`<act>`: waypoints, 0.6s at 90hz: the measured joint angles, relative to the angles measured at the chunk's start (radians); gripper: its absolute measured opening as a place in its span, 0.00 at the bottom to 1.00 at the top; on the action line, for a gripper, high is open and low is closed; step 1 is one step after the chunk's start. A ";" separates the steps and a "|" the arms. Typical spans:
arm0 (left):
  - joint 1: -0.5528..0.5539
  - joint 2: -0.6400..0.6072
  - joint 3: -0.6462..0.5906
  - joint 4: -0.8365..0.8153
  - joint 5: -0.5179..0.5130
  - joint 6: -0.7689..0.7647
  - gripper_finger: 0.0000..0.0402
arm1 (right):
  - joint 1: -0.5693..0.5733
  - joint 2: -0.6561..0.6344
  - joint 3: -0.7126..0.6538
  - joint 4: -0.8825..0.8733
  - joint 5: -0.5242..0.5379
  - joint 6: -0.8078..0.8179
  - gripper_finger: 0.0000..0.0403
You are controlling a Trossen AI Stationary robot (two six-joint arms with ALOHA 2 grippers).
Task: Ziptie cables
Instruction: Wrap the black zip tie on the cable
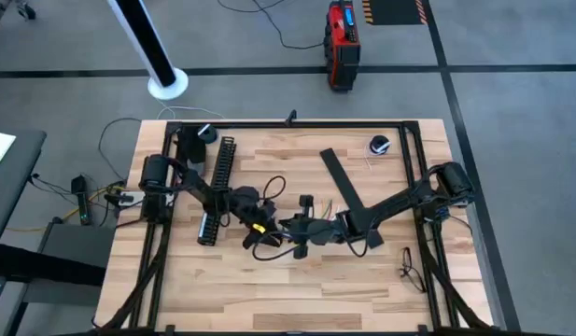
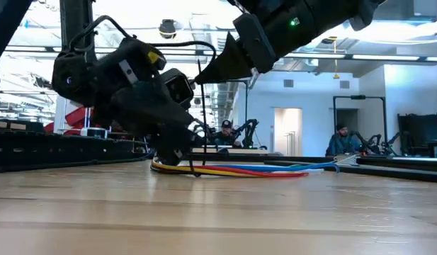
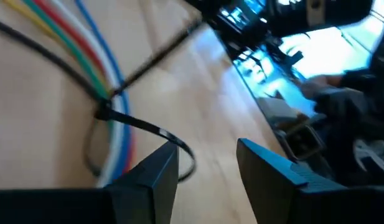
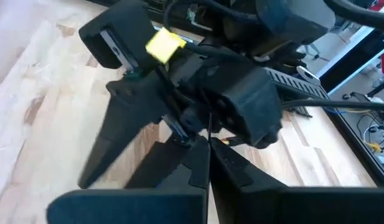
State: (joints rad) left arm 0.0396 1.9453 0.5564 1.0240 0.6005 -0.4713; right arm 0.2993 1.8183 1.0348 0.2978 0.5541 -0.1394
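Note:
The cables (image 2: 253,170), a bundle of red, yellow, blue and white wires, lie flat on the wooden table near its middle. A black zip tie (image 3: 106,113) circles the cables (image 3: 111,68). Its thin tail (image 2: 201,113) rises straight up from the bundle. My right gripper (image 2: 202,76) is above the bundle, shut on that tail. My left gripper (image 3: 207,149) stands open, low over the cables just beside the tie, close to the right gripper (image 1: 289,227). Whether my left gripper (image 1: 264,224) touches the cables, I cannot tell. My right gripper pinches the zip tie's tail (image 4: 209,127) between its two shut fingers, near the tail's free end. The fingers slant down from the table's right side. The tail stands upright and straight between the fingers and the tied bundle, which rests on the table.
A black comb-slotted channel (image 1: 217,182) lies behind the left arm. A flat black strip (image 1: 342,182) lies at the middle back, with a small round object (image 1: 379,145) near the far right. A thin black wire loop (image 1: 414,271) sits near the right edge. People sit in the room beyond.

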 joint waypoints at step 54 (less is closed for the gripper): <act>0.005 -0.134 -0.049 -0.118 -0.169 0.131 0.39 | 0.000 0.000 0.000 -0.006 -0.004 0.000 0.00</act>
State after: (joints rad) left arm 0.0448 1.8111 0.5072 0.9062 0.4318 -0.3402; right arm 0.2993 1.8183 1.0348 0.2920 0.5499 -0.1394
